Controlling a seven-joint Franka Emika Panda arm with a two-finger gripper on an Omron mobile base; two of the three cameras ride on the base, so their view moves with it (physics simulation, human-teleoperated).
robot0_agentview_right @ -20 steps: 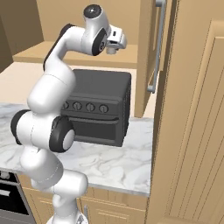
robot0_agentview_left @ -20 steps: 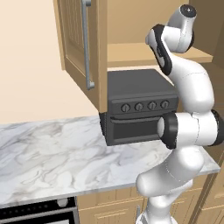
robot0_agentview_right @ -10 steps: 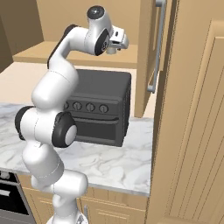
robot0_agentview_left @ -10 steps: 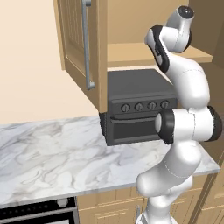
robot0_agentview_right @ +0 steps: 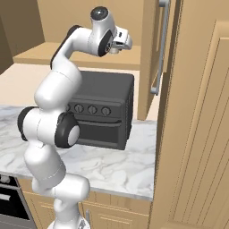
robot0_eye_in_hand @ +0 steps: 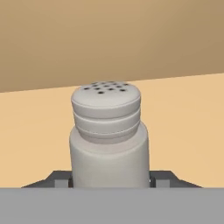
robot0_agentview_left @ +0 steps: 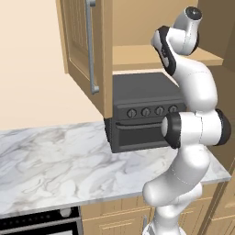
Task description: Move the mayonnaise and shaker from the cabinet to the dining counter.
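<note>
The shaker (robot0_eye_in_hand: 109,140), pale grey-white with a ridged, holed cap, stands upright on the wooden shelf (robot0_eye_in_hand: 183,122) of the cabinet (robot0_agentview_left: 82,50), close in front of the hand. My gripper (robot0_eye_in_hand: 109,180) has its dark fingertips (robot0_eye_in_hand: 61,179) against both sides of the shaker's body, shut on it. In the right base view the gripper (robot0_agentview_right: 121,44) reaches into the open cabinet, just over its shelf (robot0_agentview_right: 40,53) and beside the open door (robot0_agentview_right: 150,53). The mayonnaise and the dining counter are out of view.
A black toaster oven (robot0_agentview_left: 142,114) stands on the marble wall counter (robot0_agentview_left: 55,160) right below the cabinet shelf. The open door's bar handle (robot0_agentview_left: 91,46) hangs to the arm's left. A tall wooden panel (robot0_agentview_right: 197,134) closes the right side.
The hand has pushed a little further into the cabinet. The jaws, wide open before, have closed in on the shaker.
</note>
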